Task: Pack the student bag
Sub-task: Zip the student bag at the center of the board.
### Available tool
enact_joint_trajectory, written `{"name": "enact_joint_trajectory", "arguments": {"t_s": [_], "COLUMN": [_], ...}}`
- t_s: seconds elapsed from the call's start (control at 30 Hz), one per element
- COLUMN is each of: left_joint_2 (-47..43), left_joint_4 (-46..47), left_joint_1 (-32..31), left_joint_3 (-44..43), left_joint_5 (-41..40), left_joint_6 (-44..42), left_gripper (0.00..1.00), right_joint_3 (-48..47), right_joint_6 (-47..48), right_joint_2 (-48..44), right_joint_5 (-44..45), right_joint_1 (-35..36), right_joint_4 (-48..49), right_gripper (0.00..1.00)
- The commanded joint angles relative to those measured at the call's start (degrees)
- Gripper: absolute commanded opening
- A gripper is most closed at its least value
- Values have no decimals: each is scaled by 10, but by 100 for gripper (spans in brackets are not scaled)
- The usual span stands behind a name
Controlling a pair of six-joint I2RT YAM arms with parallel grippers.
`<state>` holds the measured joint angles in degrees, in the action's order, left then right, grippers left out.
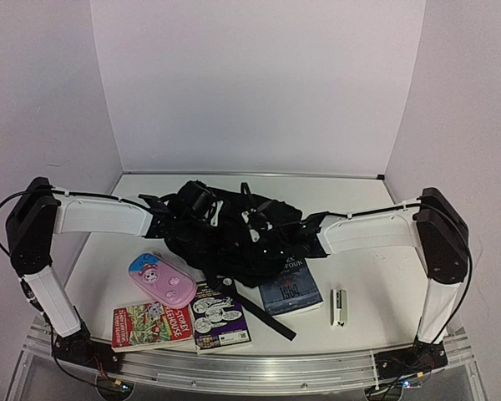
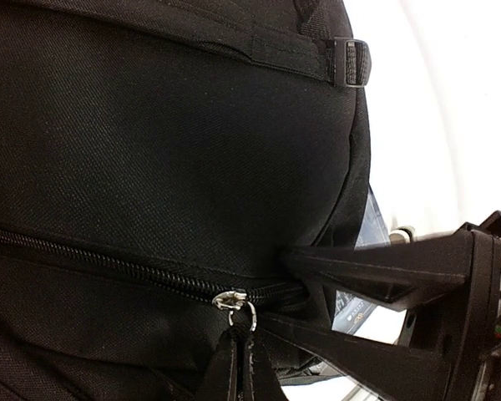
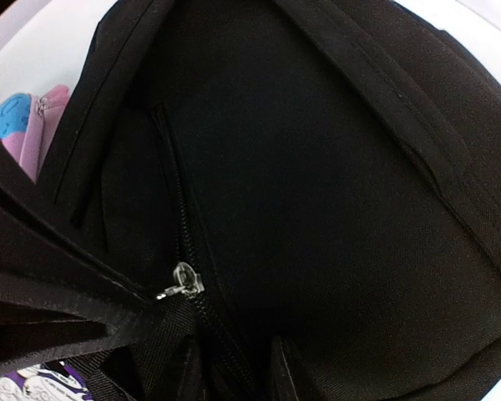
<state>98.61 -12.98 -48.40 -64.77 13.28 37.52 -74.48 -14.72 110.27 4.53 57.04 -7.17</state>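
Student bag [image 1: 225, 234] mid-table. At its 8 o'clock, pencil case [image 1: 161, 279] — left book [image 1: 152, 324], middle book [image 1: 219, 317] at 7; right book [image 1: 290, 292] at 5, partly under; stapler [image 1: 340, 307] at 4.

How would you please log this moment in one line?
left gripper shut on black backpack's zipper pull | right gripper at fabric beside zipper, grip unclear | books, pink pencil case, stapler on table

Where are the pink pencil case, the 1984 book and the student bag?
pink pencil case [image 1: 161, 279]: top view, lid middle.
1984 book [image 1: 290, 290]: top view, blue cover.
student bag [image 1: 225, 244]: top view, black fabric front.
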Motion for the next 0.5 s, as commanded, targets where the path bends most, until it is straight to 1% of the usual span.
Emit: {"name": "enact_joint_trajectory", "arguments": {"t_s": [0.0, 0.07, 0.2, 0.3, 0.47], "left_joint_2": [-39, -46, -55, -61, -84], "left_joint_4": [7, 7, -12, -31, -42], "left_joint_1": [1, 4, 21, 49, 107], "left_joint_3": [-1, 2, 5, 13, 39], "left_joint_5": [-15, -22, -42, -54, -49], "left_joint_6": [3, 7, 14, 21, 16], "left_gripper": [0, 0, 0, 0, 0], "right_joint_3": [-16, -4, 25, 53, 100], "right_joint_6": [-12, -24, -51, -68, -94], "right_joint_2": [5, -3, -22, -40, -71], "right_joint_5": [47, 89, 145, 164, 168], "right_joint_1": [0, 0, 0, 0, 0], "right_joint_4": [15, 16, 19, 19, 19], "right_gripper": [1, 0, 0, 0, 0]}}
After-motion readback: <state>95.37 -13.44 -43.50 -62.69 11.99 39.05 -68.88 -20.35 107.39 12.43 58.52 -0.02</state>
